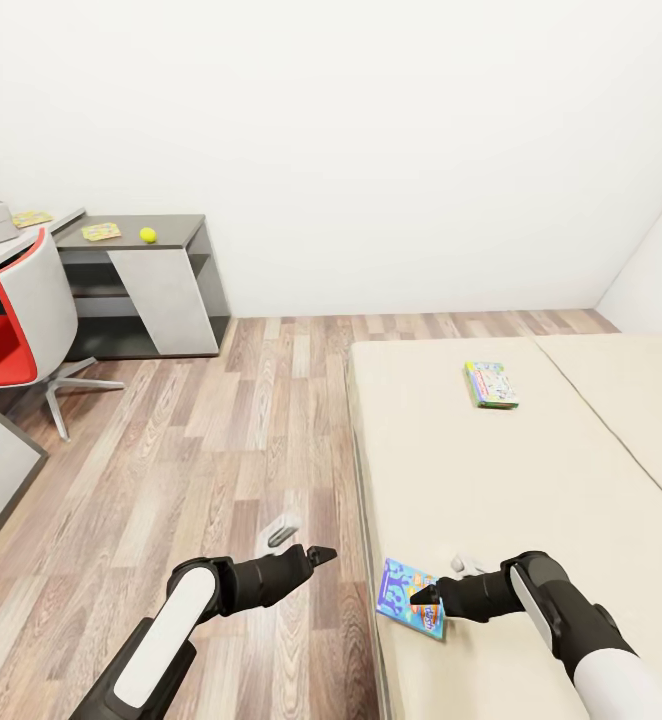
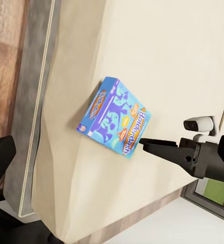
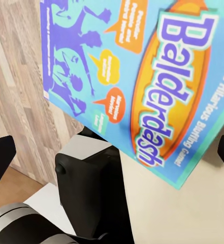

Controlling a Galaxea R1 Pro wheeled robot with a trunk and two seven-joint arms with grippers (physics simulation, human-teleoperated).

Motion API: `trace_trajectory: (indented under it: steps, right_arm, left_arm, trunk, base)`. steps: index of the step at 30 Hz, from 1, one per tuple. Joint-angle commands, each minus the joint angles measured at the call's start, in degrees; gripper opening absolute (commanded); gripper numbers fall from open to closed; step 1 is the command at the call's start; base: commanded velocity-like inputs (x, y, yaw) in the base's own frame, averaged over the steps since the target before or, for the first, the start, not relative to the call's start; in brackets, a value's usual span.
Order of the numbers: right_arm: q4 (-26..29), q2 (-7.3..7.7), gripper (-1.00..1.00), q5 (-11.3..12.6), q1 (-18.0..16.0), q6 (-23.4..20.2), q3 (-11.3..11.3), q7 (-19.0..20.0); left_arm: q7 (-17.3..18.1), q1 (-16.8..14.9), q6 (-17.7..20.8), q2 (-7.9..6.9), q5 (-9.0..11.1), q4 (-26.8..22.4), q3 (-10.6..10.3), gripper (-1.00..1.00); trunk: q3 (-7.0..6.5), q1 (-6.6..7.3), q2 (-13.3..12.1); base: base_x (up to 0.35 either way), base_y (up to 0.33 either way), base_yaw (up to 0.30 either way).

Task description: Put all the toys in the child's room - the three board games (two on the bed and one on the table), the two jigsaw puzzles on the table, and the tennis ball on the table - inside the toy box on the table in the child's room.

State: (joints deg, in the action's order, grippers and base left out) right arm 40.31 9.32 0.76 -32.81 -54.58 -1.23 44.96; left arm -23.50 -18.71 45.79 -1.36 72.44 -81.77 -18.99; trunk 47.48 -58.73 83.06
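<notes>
Beige bed (image 1: 531, 470), blue "Balderdash" board game (image 1: 409, 596) near edge

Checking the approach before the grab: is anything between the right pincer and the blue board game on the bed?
Nothing visible. The right pincer is at the edge of the blue board game, which lies near the bed's corner; only bare mattress surrounds it.
</notes>
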Motion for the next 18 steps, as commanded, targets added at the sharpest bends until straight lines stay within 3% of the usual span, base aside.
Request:
trace_trajectory:
  steps: [1,11,14,18]
  right_arm:
    - [0.0,-0.01,1.0,0.1,0.0,-0.4,-0.1,0.1]
    - [0.1,0.68,1.0,0.3,0.0,-0.4,-0.6,0.2]
    - [0.1,2.16,1.0,0.6,-0.1,-0.5,-0.9,0.3]
    - [0.1,3.05,1.0,0.7,-0.1,-0.5,-1.0,0.3]
  left_arm:
    - [-0.6,-0.1,0.0,-0.04,0.6,-0.1,-0.1,1.0]
    - [-0.6,0.0,0.0,-0.04,0.6,-0.1,-0.1,1.0]
    - [-0.6,0.0,0.0,-0.04,0.5,-0.1,-0.1,1.0]
    - [-0.6,0.0,0.0,-0.04,0.5,-0.1,-0.1,1.0]
  trunk:
    - [0.04,0.0,0.0]
    - [0.04,0.0,0.0]
    - [0.04,0.0,0.0]
    - [0.04,0.0,0.0]
  base:
    - [0.0,0.0,0.0]
    - [0.0,0.0,0.0]
    - [0.0,0.0,0.0]
    - [0.0,0.0,0.0]
